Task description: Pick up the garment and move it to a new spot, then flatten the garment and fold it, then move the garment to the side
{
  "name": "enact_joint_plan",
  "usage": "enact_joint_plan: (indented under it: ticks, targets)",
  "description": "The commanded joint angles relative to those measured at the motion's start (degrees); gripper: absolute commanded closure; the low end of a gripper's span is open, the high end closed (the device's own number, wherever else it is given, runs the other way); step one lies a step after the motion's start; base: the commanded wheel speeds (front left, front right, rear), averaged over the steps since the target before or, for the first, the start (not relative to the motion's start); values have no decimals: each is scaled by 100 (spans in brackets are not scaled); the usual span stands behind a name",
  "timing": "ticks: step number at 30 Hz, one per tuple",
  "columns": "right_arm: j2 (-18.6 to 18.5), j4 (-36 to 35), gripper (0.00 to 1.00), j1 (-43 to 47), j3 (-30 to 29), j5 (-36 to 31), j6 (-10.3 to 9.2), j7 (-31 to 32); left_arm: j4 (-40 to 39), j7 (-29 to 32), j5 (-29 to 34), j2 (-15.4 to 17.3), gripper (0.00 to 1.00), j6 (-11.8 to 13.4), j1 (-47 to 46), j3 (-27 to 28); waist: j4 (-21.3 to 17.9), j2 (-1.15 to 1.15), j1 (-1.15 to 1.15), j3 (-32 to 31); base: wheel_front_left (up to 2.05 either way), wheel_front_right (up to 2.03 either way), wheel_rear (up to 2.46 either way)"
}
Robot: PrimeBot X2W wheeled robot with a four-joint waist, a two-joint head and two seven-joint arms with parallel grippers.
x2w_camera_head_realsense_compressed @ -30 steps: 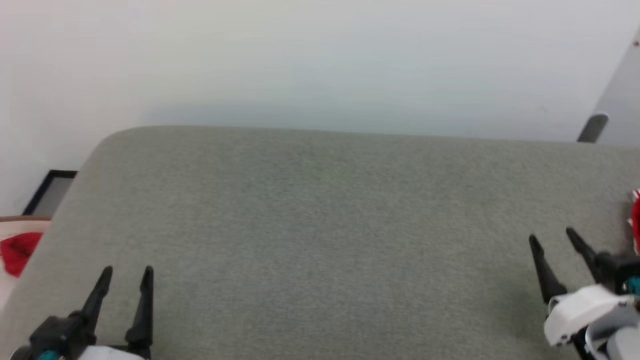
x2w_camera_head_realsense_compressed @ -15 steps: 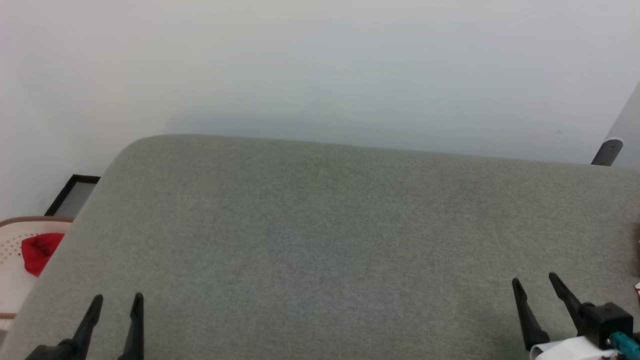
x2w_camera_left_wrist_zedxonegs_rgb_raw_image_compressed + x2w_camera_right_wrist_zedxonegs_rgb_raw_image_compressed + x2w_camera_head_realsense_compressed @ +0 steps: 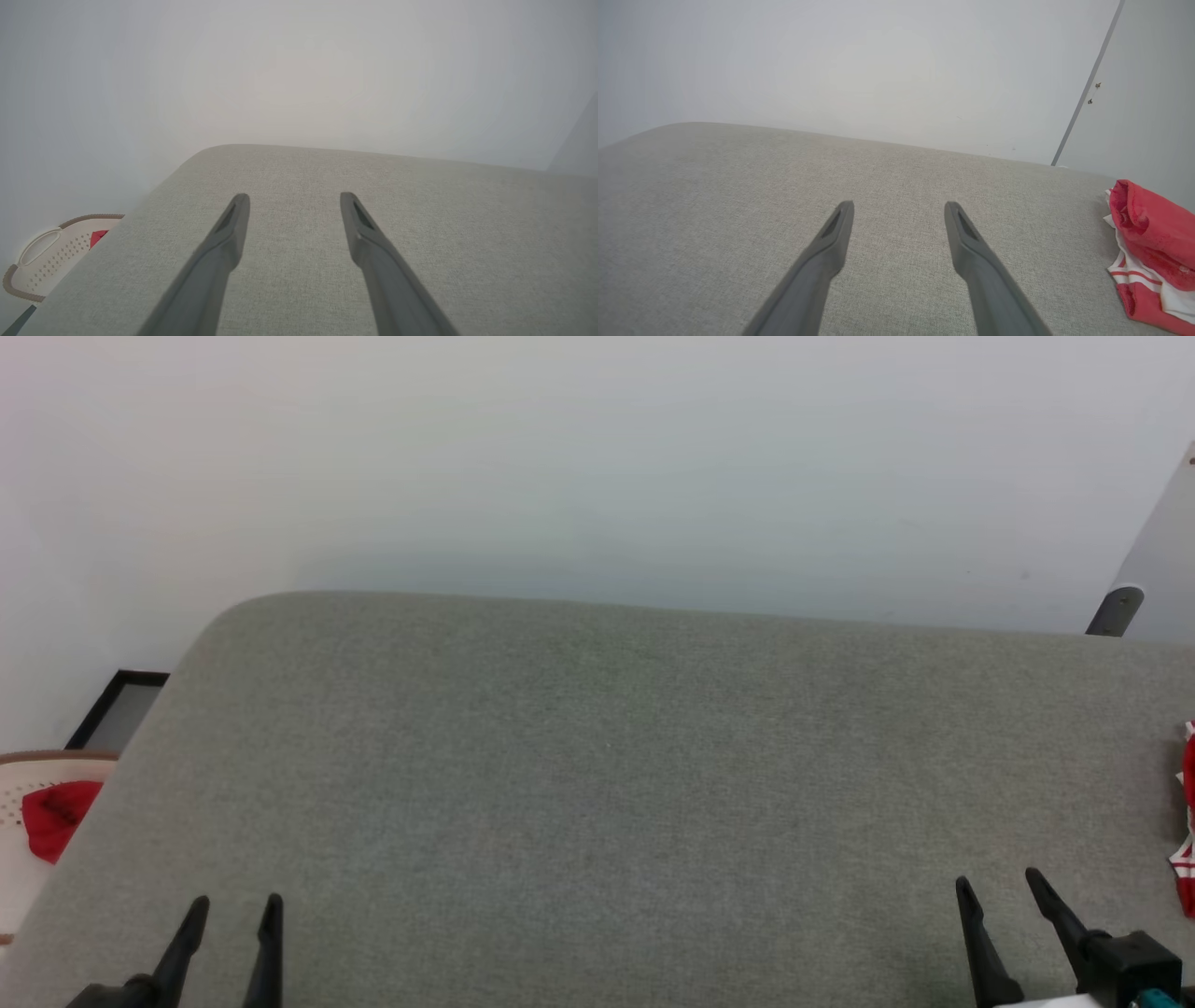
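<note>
One left claw [image 3: 237, 900], one right claw [image 3: 996, 877], one garment [image 3: 1148, 233], one basket [image 3: 56, 252]

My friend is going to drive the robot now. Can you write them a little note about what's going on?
Left end effector: open, empty, over the grey fabric-covered surface.
Right end effector: open, empty, over the same surface.
Garment: the red jersey with white-and-red striped trim lies folded at the surface's right edge, not held.
Done: cannot tell which steps; it looks folded.
Left: cannot tell either.
</note>
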Motion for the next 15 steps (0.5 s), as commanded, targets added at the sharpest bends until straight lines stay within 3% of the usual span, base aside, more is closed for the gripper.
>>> enact_joint_plan:
  ticks: [1,15]
  targets:
    - [38,-29,0,114,-27,-60,-6,-29,7,-5,-50,46,0,-13,22,-35,-12,0,0,2,0,0,0]
    - [70,-41,0,201,-87,-95,-6,-29,-5,-5,-246,226,0,-15,-12,-258,0,0,0,-8,0,0,0]
